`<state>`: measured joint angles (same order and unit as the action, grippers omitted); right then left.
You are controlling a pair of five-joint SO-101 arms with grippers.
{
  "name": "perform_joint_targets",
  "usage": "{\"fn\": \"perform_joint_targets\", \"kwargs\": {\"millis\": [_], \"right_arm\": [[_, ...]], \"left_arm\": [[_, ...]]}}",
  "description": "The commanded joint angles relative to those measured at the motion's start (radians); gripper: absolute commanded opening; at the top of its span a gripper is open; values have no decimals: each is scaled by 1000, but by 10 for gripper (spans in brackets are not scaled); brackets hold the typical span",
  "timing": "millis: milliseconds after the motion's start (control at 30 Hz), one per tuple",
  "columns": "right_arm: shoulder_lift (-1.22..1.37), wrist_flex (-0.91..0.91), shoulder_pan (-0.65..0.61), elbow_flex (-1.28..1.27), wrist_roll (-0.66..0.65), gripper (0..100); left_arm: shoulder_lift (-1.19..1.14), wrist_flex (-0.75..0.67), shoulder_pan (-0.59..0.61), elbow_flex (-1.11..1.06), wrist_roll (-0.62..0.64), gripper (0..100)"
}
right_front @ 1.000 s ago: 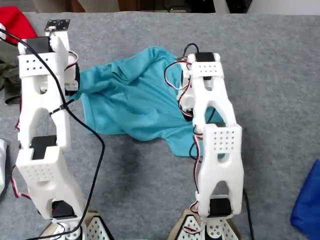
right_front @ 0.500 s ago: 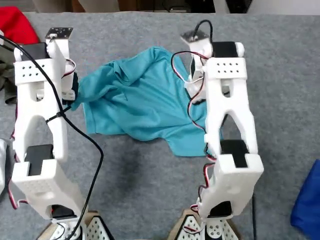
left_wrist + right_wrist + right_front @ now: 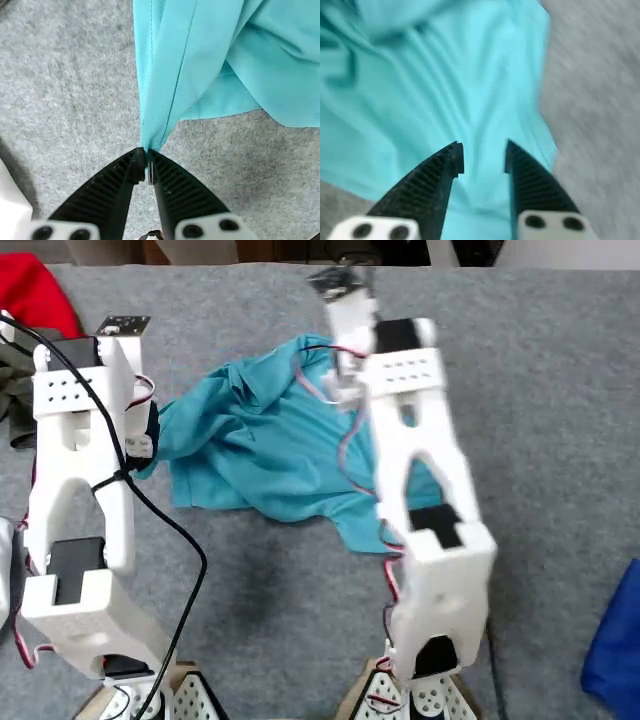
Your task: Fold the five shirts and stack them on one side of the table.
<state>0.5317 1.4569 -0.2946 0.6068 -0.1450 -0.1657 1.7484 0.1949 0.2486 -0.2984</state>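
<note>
High view, bench [image 3: 560, 390]: grey and carpet-like, and it carries both arms and all the cloth.
Shirt [image 3: 270, 450]: teal and rumpled, lying unfolded in the middle of the bench, nearer the far edge. A flap points toward the near edge, and its left end is drawn out to a narrow tip.
Right arm [image 3: 420, 490]: white, rising from its base at the near edge and stretching over the right part of the shirt toward the far edge.
Left arm [image 3: 75, 470]: white, rising from its base near the near-left corner and running up the left side of the bench. Its head is at the shirt's left tip.
Blue cloth [image 3: 615, 640]: at the right edge, toward the near corner, well apart from the shirt.
Red cloth [image 3: 30, 290]: at the far-left corner.
Dark cloth [image 3: 12, 370]: at the left edge, just nearer than the red cloth, partly behind the left arm.
Cable [image 3: 170, 500]: black, looping from the left arm across the bench toward the near edge.
Left fingers [image 3: 115, 185]: closed on the tip of the shirt's gathered edge. The cloth fans out taut from the pinch over the grey bench.
Right fingers [image 3: 430, 180]: parted, hanging above the shirt close to where its edge meets the bench, with teal cloth showing through the gap.
</note>
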Motion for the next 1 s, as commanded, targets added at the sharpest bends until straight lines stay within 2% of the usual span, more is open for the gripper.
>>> {"fn": "perform_joint_targets", "kwargs": {"millis": [0, 333, 533, 667, 967], "right_arm": [[116, -52, -87, 222, -6, 178], [486, -15, -140, 753, 0, 181], [613, 34, -183, 977, 17, 181], [662, 6, -213, 1050, 127, 181], [759, -141, -214, 1050, 282, 181]], "left_arm": [[65, 11, -18, 3, 17, 19], [74, 9, -28, 46, 25, 19], [74, 9, -18, 29, 112, 19], [70, 9, -18, 6, 147, 19], [73, 9, -20, -26, 172, 19]]}}
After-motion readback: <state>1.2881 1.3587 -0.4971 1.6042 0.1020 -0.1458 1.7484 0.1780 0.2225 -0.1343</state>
